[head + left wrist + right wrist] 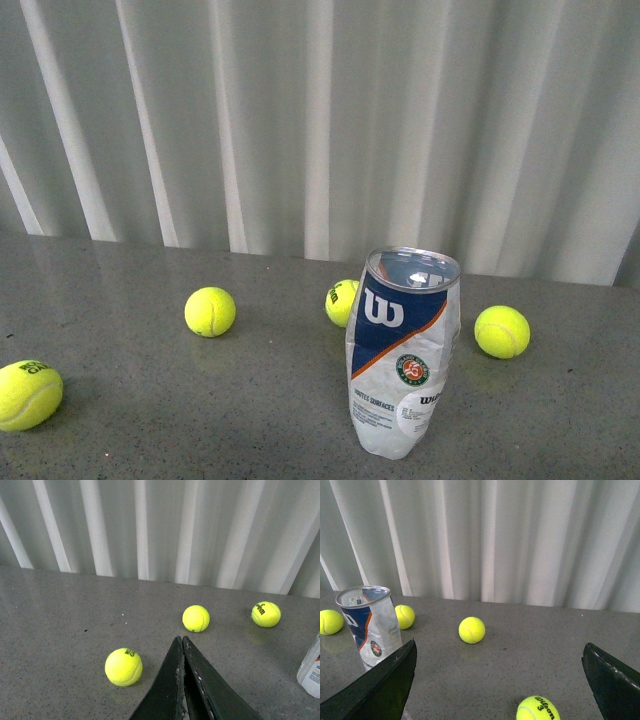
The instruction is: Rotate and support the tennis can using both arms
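Note:
The tennis can (403,355) stands upright on the grey table, its clear wall crumpled, its silver rim open at the top. Neither arm shows in the front view. In the left wrist view my left gripper (181,639) is shut with nothing between its black fingers; only an edge of the can (312,672) shows there, well apart from the tips. My right gripper (499,645) is wide open and empty. The can (370,625) rises just beyond one of its fingers (385,685), outside the gap.
Yellow-green tennis balls lie around the can (210,311) (343,302) (502,331), and one near the left edge (28,394). A ball (538,709) sits between the open right fingers, another (123,667) beside the left gripper. A pleated white curtain (320,120) backs the table.

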Available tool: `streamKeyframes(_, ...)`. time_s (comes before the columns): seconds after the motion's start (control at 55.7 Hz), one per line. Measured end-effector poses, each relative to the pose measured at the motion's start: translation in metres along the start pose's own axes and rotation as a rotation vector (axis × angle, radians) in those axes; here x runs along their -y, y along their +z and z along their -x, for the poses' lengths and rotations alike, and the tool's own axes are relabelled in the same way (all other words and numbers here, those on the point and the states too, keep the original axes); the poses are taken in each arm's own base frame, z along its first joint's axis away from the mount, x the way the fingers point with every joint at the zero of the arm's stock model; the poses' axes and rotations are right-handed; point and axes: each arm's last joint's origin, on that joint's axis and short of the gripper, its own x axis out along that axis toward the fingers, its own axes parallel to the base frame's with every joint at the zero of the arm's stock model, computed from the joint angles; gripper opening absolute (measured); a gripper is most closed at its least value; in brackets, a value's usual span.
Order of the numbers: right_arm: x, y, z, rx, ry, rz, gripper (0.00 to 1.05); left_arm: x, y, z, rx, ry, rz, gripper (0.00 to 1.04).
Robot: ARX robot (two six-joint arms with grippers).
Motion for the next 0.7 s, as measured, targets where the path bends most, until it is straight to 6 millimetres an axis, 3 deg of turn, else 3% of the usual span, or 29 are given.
streamKeyframes(0.7, 0.0, 0.0, 0.0, 0.0, 0.0, 0.0, 0.98, 0.0, -0.001, 0.026, 0.035, -0.003, 0.0, 0.04)
